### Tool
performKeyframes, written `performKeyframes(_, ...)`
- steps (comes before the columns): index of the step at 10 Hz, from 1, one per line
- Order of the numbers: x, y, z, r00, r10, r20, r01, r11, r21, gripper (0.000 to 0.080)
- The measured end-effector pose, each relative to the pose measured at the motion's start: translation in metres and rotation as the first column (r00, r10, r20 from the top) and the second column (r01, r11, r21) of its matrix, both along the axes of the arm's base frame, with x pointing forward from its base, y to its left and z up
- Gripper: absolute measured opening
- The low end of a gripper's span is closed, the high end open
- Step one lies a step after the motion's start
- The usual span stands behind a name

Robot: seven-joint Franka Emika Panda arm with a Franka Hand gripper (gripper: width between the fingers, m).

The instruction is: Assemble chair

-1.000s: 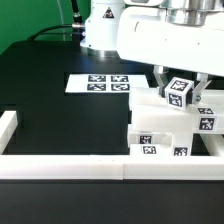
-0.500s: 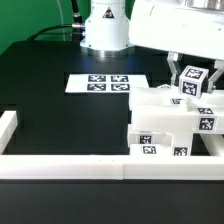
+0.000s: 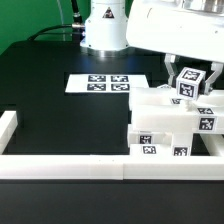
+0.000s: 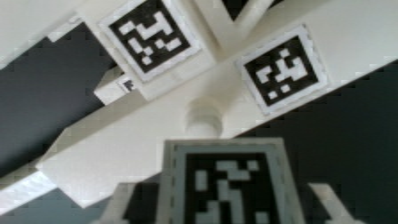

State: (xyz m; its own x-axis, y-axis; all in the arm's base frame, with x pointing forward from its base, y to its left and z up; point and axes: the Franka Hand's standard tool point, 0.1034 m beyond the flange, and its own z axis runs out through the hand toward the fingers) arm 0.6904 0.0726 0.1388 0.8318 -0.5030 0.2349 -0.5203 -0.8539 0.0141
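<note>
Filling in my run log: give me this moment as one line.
gripper: shut on small tagged chair piece | place: over other chair parts, exterior view's right | contact with parts: unclear

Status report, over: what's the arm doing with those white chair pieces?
Gripper shut on small tagged chair piece. Piece over the other chair pieces, contact unclear. Nothing blocking.

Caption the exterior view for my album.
Tool gripping a tagged white chair piece over the other chair parts near the marker board.
</note>
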Motion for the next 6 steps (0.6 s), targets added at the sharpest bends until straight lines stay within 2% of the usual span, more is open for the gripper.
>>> performKeyframes(2,0.0064,0.015,0.0001,0.987,0.119,0.109,-0.113,0.992,-0.06,0.0276)
performKeyframes(3,0.0045,0.0129,-0.0041,0.978,0.153,0.139,-0.144,0.987,-0.069,0.0276)
performKeyframes(6,0.0027,0.0118,-0.0067,0.982,0.143,0.123,-0.135,0.989,-0.066,0.0276)
